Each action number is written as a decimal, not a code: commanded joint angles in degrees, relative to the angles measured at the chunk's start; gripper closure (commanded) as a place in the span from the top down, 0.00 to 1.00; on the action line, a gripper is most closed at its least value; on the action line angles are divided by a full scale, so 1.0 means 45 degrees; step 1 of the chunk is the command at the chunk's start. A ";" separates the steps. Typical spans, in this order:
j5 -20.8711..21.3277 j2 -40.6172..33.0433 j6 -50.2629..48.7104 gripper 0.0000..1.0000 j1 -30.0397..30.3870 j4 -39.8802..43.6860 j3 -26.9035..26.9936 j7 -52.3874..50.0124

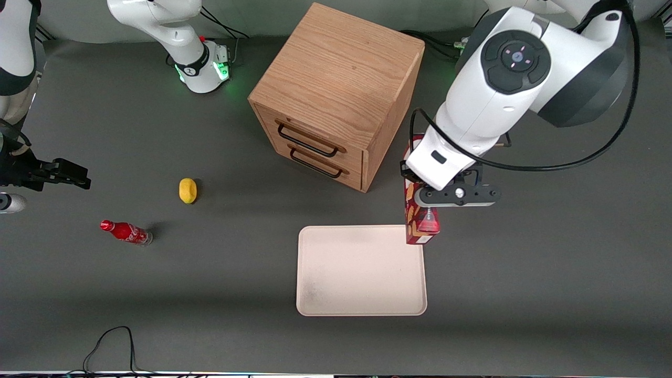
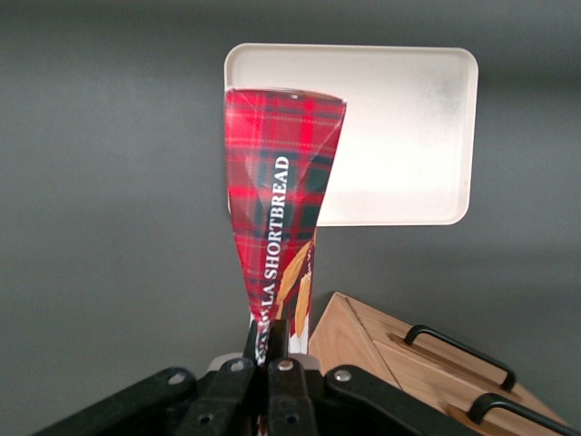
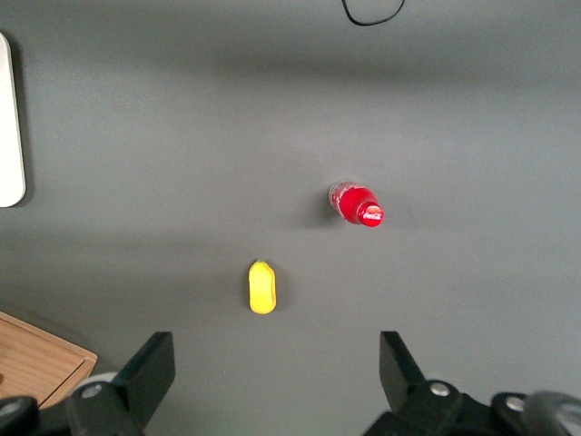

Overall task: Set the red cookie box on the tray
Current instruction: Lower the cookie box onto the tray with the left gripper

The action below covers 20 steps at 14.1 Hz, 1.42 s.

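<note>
- Box print read "...LA SHORTBREAD" in white letters; the small red bottle (image 1: 126,231) carried white script, too small to read.
- Red cookie box (image 2: 281,195): red tartan, golden cookies printed near the gripped middle.
- My gripper (image 2: 275,341) was clamped on the middle of the box; the box stuck out on both sides of it, one end at the tray (image 1: 362,294) corner nearest the wooden drawer cabinet (image 1: 336,89).
</note>
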 commanded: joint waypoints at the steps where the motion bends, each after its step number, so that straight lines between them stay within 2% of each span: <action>1: 0.0174 0.0696 0.0795 0.00 0.0071 0.0059 0.0127 0.0597; 4: 0.0601 0.1985 0.1791 0.00 0.0110 0.0039 0.0147 0.0518; 8: 0.1012 0.3452 0.3724 0.00 -0.0007 -0.0349 0.0791 0.0147; 10: 0.1694 0.4017 0.5341 0.00 -0.0026 -0.0819 0.0791 0.0050; 13: 0.2476 0.4898 0.6187 0.00 -0.0104 -0.0840 0.0791 -0.0320; 17: 0.2498 0.5271 0.6755 0.00 -0.0124 -0.0879 0.0908 -0.0477; 20: 0.2557 0.5349 0.6795 0.00 -0.0144 -0.0996 0.0967 -0.1919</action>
